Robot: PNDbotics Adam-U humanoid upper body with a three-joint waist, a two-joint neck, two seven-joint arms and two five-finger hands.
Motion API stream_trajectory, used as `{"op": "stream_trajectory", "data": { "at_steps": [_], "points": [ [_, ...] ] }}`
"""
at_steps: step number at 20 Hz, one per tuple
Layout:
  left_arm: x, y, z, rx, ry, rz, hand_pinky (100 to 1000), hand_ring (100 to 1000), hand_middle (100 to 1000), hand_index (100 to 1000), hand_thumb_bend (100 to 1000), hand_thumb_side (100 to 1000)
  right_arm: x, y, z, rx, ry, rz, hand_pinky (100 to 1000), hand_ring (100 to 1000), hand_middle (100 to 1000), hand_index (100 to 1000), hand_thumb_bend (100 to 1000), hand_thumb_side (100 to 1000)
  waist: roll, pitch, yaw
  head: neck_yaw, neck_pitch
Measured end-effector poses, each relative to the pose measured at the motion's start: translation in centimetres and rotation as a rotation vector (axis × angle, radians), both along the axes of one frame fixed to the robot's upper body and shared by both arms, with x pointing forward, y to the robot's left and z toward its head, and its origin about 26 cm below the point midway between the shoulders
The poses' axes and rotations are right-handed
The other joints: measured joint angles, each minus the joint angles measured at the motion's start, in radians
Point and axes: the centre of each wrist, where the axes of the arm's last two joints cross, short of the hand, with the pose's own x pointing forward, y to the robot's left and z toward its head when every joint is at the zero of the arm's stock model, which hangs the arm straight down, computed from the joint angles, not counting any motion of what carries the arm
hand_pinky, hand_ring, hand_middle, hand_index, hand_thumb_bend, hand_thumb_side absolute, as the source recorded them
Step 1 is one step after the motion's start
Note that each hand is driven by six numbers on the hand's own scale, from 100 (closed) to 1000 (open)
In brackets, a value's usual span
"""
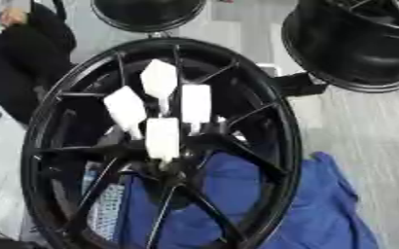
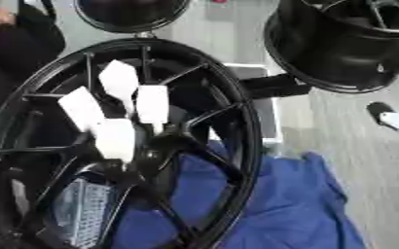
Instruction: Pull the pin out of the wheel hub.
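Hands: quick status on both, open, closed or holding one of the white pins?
Left hand: not in view.
Right hand: not in view.
Four white pins stand in the wheel hub, nothing gripping them.

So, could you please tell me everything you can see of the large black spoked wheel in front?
The large black spoked wheel looks like glossy metal, with thin spokes running from its round rim to a central hub. It stands tilted, filling the near view. Four white tags stick out around the hub. A blue cloth lies behind and beneath it. No hand touches it.
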Motion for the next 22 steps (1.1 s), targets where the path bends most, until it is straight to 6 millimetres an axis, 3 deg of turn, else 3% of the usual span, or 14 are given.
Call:
{"op": "stream_trajectory", "data": {
  "at_steps": [8, 12, 18, 19, 22],
  "points": [
    [0.1, -0.1, 0.1, -0.002, 0.000, -0.008, 787, 621, 620, 819, 100, 464, 0.1, 0.6, 0.5, -0.020, -0.011, 0.029, 941, 837, 778, 824, 122, 436, -0.011, -0.002, 0.010, -0.005, 0.000],
    [0.1, -0.2, 0.1, 0.000, 0.002, -0.018, 787, 622, 620, 818, 100, 459, 0.2, 1.6, 1.3, -0.048, -0.042, 0.053, 948, 841, 782, 827, 143, 421, -0.018, -0.018, 0.024, -0.009, -0.008],
    [0.1, -0.2, 0.1, -0.004, 0.005, -0.027, 786, 622, 620, 818, 100, 454, 0.6, 4.7, 2.6, -0.072, -0.094, 0.110, 953, 844, 786, 826, 153, 401, -0.032, -0.041, 0.043, -0.029, -0.018],
    [0.1, -0.3, 0.1, -0.005, 0.006, -0.029, 786, 622, 620, 818, 100, 453, 0.6, 5.4, 3.0, -0.075, -0.102, 0.122, 953, 844, 785, 826, 120, 439, -0.034, -0.044, 0.048, -0.035, -0.018],
    [0.1, -0.3, 0.1, -0.004, 0.009, -0.032, 786, 621, 619, 817, 100, 453, 0.7, 8.0, 4.1, -0.073, -0.117, 0.162, 952, 842, 783, 826, 142, 396, -0.042, -0.054, 0.056, -0.052, -0.019]
  ]
}}
